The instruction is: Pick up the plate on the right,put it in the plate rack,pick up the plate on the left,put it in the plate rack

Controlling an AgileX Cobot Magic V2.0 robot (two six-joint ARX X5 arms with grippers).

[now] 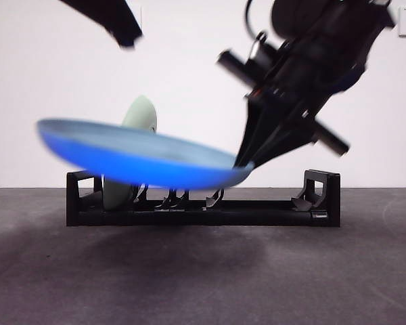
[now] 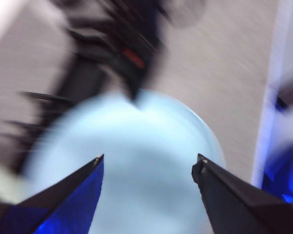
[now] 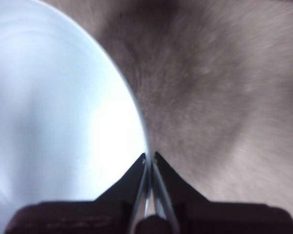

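We see the R gripper [image 1: 247, 162] w/ jaws clamped on the rim of the blue plate [image 1: 139, 159], held near-flat in the air just above the rack [image 1: 203, 213]. A green plate [image 1: 132, 152] stands upright in the rack's far end slot. L gripper [image 2: 149, 163] has jaws apart, hovering over the blue plate, nothing between the fingers.

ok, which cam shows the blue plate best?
Front view: the whole blue plate shows side-on, pinched at its rim by the right tool. Right wrist view shows only part of it; left wrist view shows it blurred from above.
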